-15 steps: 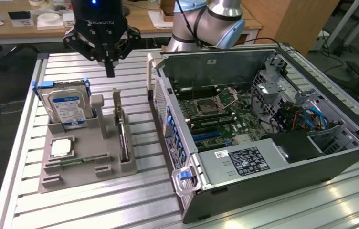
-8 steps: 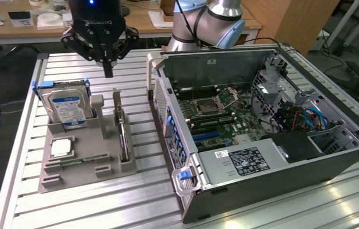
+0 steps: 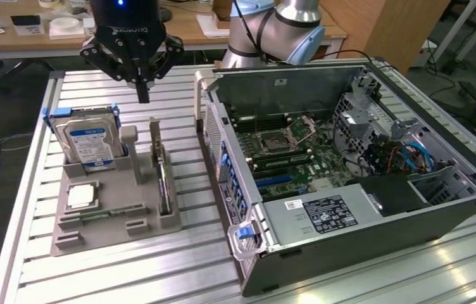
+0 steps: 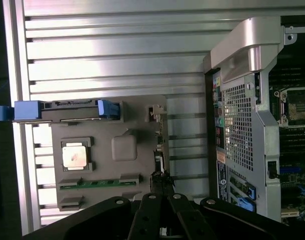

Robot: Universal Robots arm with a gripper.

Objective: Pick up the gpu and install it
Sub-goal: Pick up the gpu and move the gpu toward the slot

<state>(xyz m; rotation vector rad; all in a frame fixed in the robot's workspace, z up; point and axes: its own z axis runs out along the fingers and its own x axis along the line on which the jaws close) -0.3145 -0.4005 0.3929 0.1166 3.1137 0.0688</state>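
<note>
Above the slatted table (image 3: 137, 278), near its far edge in the exterior view, the end effector (image 3: 142, 95) hangs on the arm with its black fingers pointing straight down. The fingers are clenched together and nothing is between them. In the wrist view the end effector (image 4: 161, 186) sits over one end of the graphics card (image 4: 160, 150), which is seen edge-on as a thin dark strip.

The graphics card (image 3: 164, 185) stands upright on its long edge in a slot of the gray holder tray (image 3: 111, 235), at the side of the tray closest to the computer case (image 3: 390, 244). A hard drive (image 3: 90, 142) with a blue-white label stands in the same tray, toward the exterior view's left. A square silver processor chip (image 3: 81, 196) lies flat in front of it, with a narrow green memory stick (image 3: 103, 215) just beside that. The computer case lies open on the exterior view's right, its green motherboard (image 3: 288, 149) exposed, apart from the tray.
</note>
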